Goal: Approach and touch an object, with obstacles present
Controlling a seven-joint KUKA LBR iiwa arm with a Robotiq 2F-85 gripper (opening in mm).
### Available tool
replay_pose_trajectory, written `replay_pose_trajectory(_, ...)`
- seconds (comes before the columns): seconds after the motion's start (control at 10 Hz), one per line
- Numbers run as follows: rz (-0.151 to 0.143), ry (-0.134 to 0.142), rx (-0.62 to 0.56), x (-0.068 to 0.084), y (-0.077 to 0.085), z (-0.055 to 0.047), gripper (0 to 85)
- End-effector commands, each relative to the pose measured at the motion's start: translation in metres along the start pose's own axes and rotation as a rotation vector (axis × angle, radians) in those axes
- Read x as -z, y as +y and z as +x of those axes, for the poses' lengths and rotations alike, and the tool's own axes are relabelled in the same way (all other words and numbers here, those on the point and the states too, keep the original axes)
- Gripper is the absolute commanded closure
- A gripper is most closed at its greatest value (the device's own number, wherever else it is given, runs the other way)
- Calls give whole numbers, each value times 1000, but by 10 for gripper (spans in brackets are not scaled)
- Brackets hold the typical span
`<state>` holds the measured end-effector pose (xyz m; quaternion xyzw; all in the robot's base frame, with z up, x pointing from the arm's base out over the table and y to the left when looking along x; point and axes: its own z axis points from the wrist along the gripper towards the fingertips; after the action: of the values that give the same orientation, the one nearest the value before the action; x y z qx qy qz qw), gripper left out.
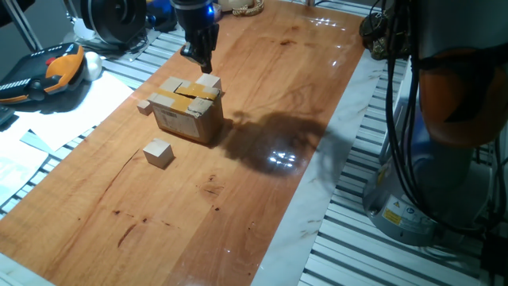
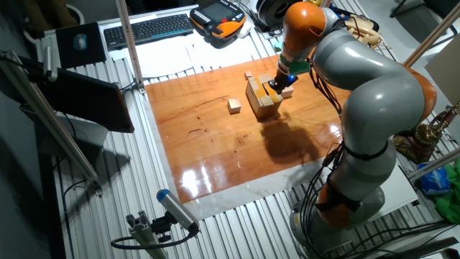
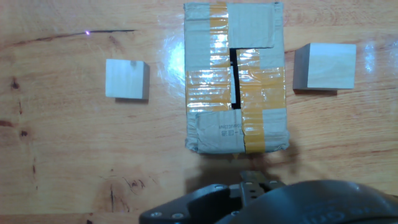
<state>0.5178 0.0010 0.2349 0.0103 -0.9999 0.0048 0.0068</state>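
The object, the smallest light-wood cube [image 1: 144, 106], lies on the table just left of the cardboard box [image 1: 188, 107]; the other fixed view has this small cube [image 2: 249, 75] past the box's short end. It is out of the hand view. My gripper [image 1: 204, 63] hangs above the box's far edge, next to a larger cube [image 1: 209, 82], fingers tapering together with nothing held. The second larger cube [image 1: 159, 152] sits in front of the box. From the hand view the taped box [image 3: 236, 81] lies between both larger cubes [image 3: 127, 79] [image 3: 324, 66].
A pendant controller [image 1: 48, 71] and papers [image 1: 32, 143] lie off the table's left edge. The arm's base [image 1: 429, 183] and cables stand at the right. A keyboard [image 2: 147, 29] rests beyond the table in the other fixed view.
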Motion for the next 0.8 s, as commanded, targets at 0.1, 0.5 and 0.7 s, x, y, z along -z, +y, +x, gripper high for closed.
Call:
replay_pose_trajectory(0.1,-2,0,-2,-1,0,-2,850)
replay_pose_trajectory(0.5,1,-6,-9,-4,1,-11,850)
replay_pose_trajectory(0.7,4,-17,-19,-10,3,-25,850)
